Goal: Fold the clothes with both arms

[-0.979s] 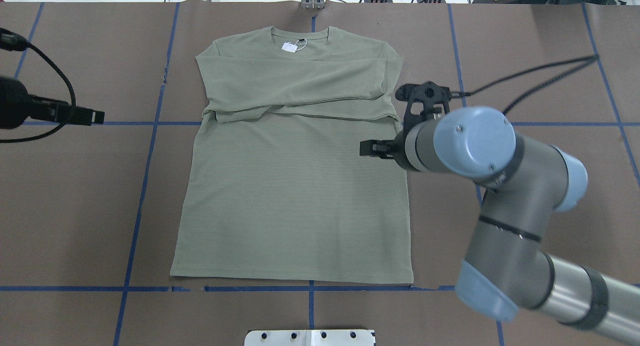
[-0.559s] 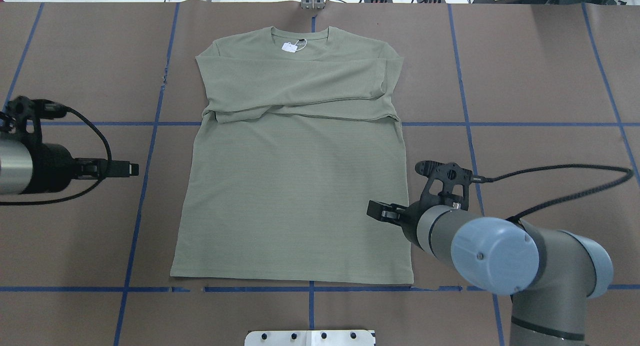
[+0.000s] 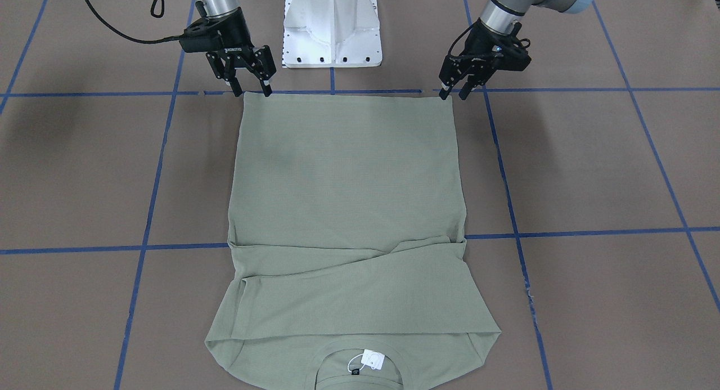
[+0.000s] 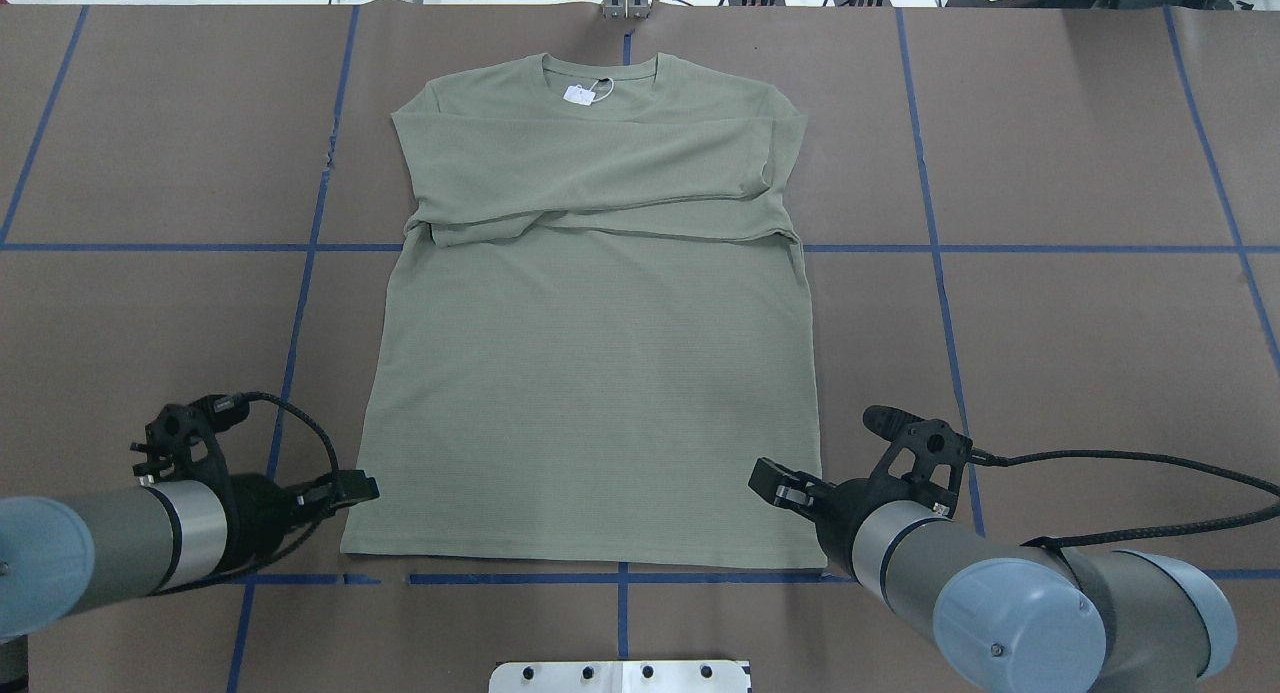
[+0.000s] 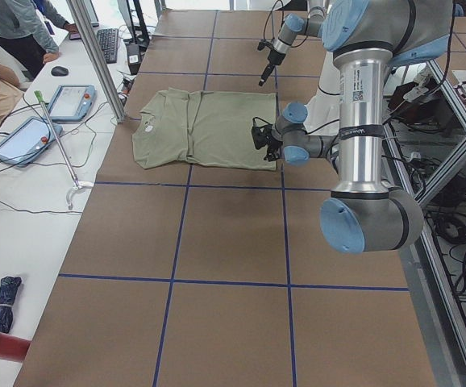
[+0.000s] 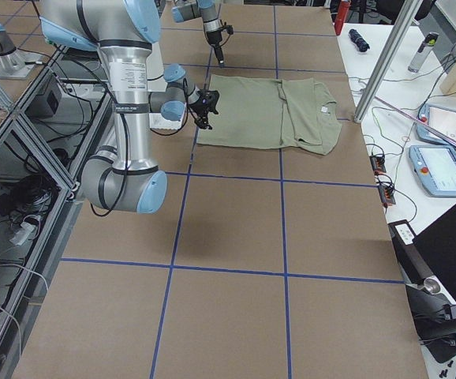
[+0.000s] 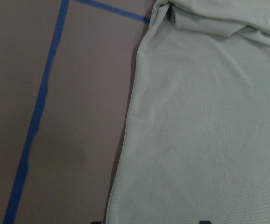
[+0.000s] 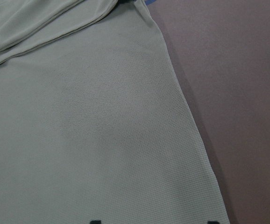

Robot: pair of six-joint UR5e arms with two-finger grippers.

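Table (image 4: 1050, 353): brown; shirt (image 4: 600, 393) flat, sleeves (image 4: 600, 173) crossed.
Left gripper (image 3: 454, 93): open at hem corner, likely to pinch.
Right gripper (image 3: 252, 89): open, opposite corner.

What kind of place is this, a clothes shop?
Probably a robotics lab or test room, not a shop. The robot's left arm and right arm reach toward a shirt on a table gridded with blue tape; control tablets lie on a side bench.

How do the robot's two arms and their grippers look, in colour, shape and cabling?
Both the left arm and right arm are silver tubes with grey joints and light blue round caps. The left gripper and right gripper are black two-fingered claws. A black cable runs to each wrist.
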